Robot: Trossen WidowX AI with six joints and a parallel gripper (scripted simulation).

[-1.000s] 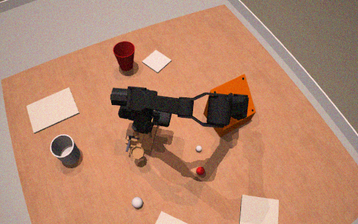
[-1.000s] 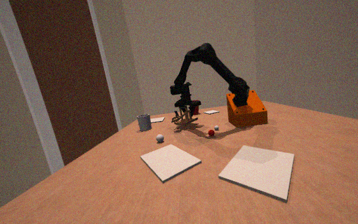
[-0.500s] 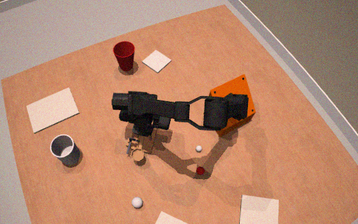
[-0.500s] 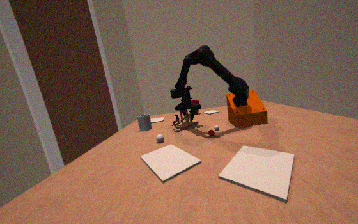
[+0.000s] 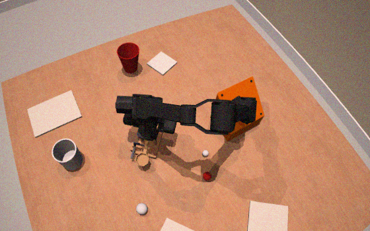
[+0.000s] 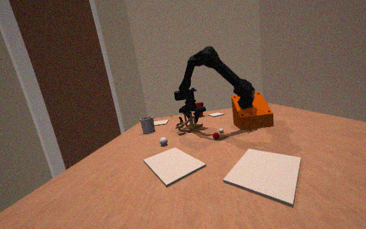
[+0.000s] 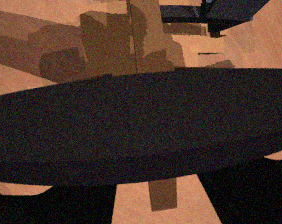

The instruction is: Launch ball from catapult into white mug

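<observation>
With the gripper point(image 5: 143, 145) half-open yet clamped on the catapult point(image 5: 143, 154), whose spoon points toward six o'clock while the white mug point(image 5: 66, 154) sits at nine, letting go may leave it misaimed, and no ball looks loaded.

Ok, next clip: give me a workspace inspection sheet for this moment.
Surface: wooden table, grey border.
Job's things: catapult under the arm, no ball seen in it; white mug upright, apart from it; small white ball, red ball and larger white ball loose on the table.
Clutter: red cup; flat white tiles.
Claw: shut on catapult.
Cables: nothing seen.
Surroundings: plain walls, brown panel.
</observation>
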